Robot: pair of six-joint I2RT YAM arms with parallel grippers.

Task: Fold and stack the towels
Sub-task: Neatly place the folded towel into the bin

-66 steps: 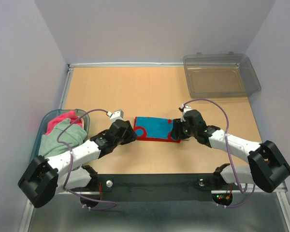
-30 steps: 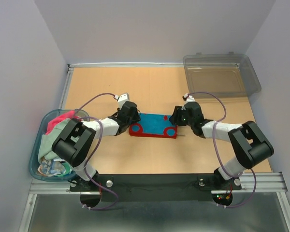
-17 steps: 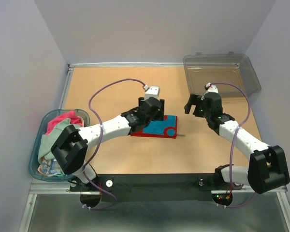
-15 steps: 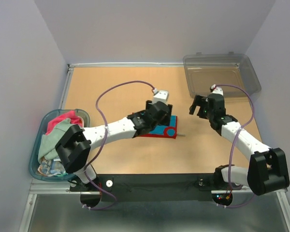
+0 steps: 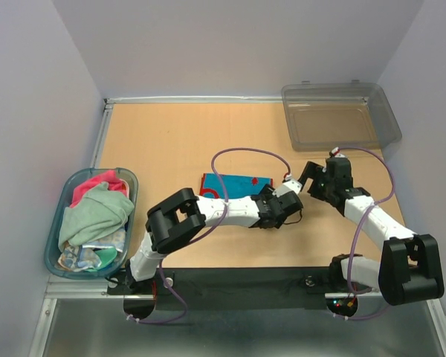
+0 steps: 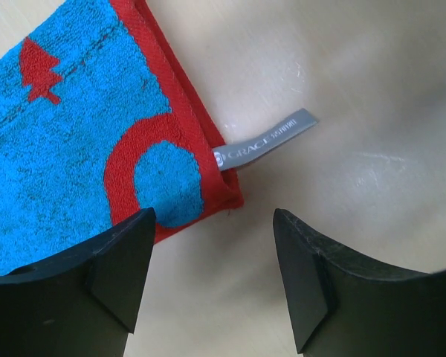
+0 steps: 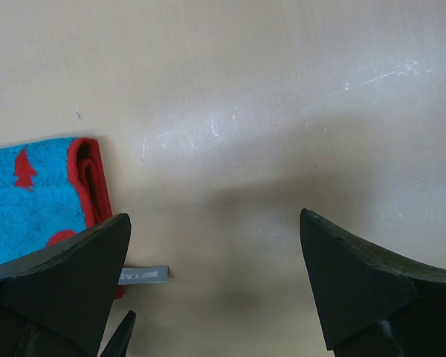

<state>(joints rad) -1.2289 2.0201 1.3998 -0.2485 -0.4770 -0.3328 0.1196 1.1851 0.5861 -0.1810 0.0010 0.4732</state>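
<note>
While the left end effector (image 6: 212,223) and right end effector (image 7: 214,219) both stand spread apart and empty, a folded blue-and-red towel (image 5: 236,184) lies flat mid-table (image 5: 156,141).
The left hovers by the towel's 4 o'clock corner and its grey label (image 6: 267,139), the right at the towel's 3 o'clock. More towels (image 5: 97,212) fill the tub (image 5: 47,249) at the table's 9 o'clock.

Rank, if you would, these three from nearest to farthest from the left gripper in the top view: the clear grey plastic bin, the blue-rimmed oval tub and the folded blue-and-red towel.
1. The folded blue-and-red towel, mid-table, its right corner beneath the left gripper.
2. The clear grey plastic bin, at the far right corner.
3. The blue-rimmed oval tub, at the near left edge.
</note>
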